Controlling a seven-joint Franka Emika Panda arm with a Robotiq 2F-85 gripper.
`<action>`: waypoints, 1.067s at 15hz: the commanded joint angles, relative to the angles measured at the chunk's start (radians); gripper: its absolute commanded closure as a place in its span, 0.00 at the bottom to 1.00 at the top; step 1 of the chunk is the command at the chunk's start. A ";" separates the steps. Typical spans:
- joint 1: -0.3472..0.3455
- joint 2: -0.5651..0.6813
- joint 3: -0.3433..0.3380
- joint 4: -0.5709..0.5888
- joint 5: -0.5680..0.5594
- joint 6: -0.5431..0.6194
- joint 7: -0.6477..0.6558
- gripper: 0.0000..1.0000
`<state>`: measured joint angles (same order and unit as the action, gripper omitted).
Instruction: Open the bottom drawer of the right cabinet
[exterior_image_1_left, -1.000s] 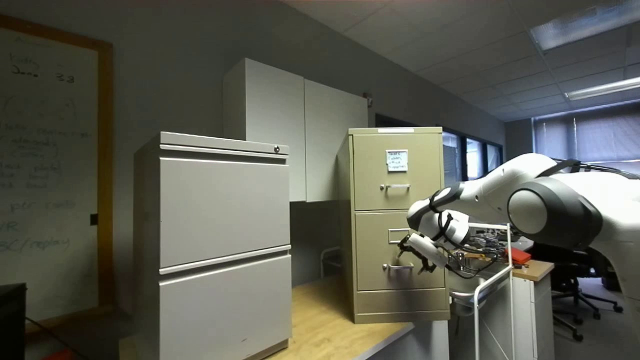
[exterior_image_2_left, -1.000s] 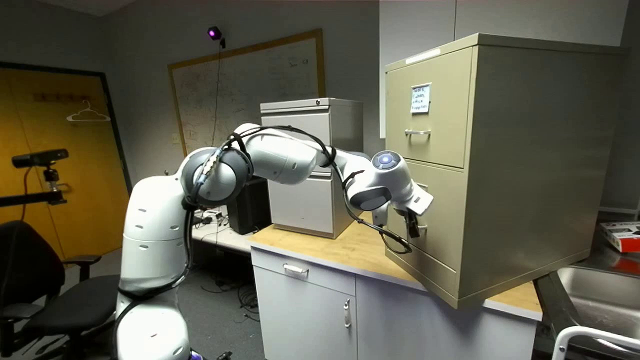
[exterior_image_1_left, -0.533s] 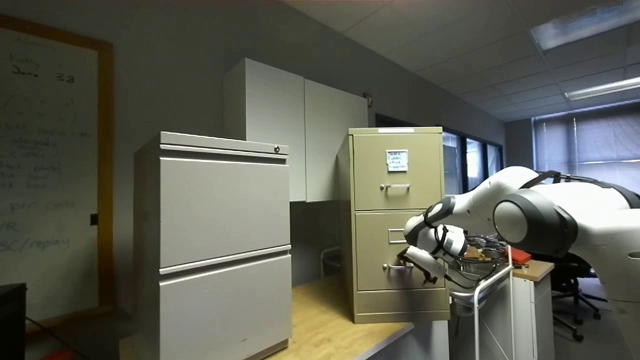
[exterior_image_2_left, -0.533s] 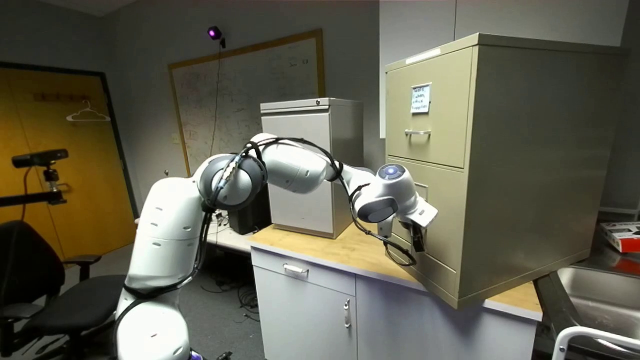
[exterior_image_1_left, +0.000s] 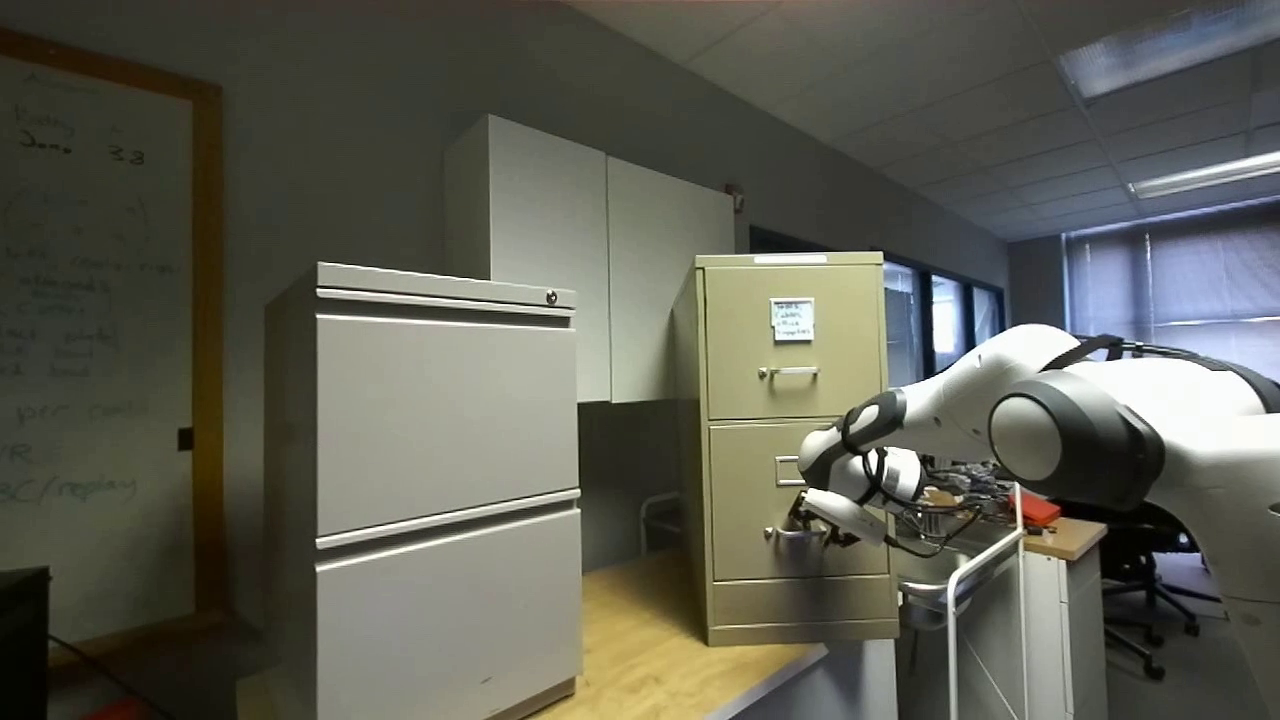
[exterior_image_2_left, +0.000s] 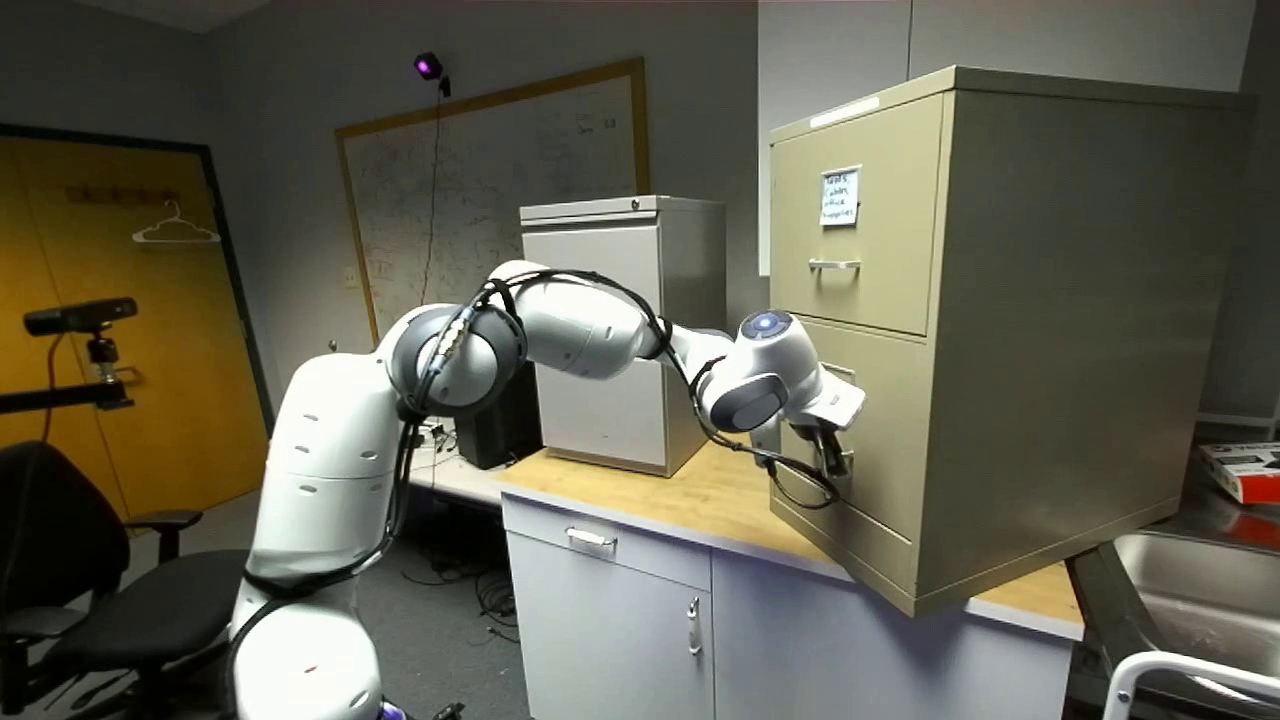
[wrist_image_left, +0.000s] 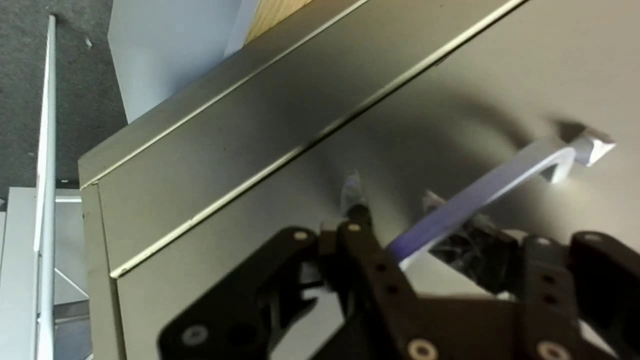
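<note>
Jaws stand apart at the handle (wrist_image_left: 475, 198) of the bottom drawer (exterior_image_1_left: 742, 500), contact unclear.

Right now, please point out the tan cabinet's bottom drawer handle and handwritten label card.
Bottom drawer handle (wrist_image_left: 480, 195), wrist view: on its bar.
Handwritten label card (exterior_image_1_left: 792, 319), in an exterior view: its face.

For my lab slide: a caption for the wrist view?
Open jaws at the handle of the closed bottom drawer.

Fingers (wrist_image_left: 492, 257) parted; handle (wrist_image_left: 477, 195) of bottom drawer (wrist_image_left: 575, 60) slants in front of one, into gap; contact unclear.
</note>
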<state>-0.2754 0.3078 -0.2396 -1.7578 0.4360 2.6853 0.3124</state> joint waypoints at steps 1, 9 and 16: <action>0.028 -0.087 0.034 -0.124 -0.047 -0.027 -0.034 0.95; 0.001 -0.122 0.089 -0.286 0.018 0.177 -0.117 0.96; -0.123 -0.226 0.235 -0.390 0.273 0.232 -0.321 0.98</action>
<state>-0.3615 0.2326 -0.0749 -1.9488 0.6211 2.9926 0.1355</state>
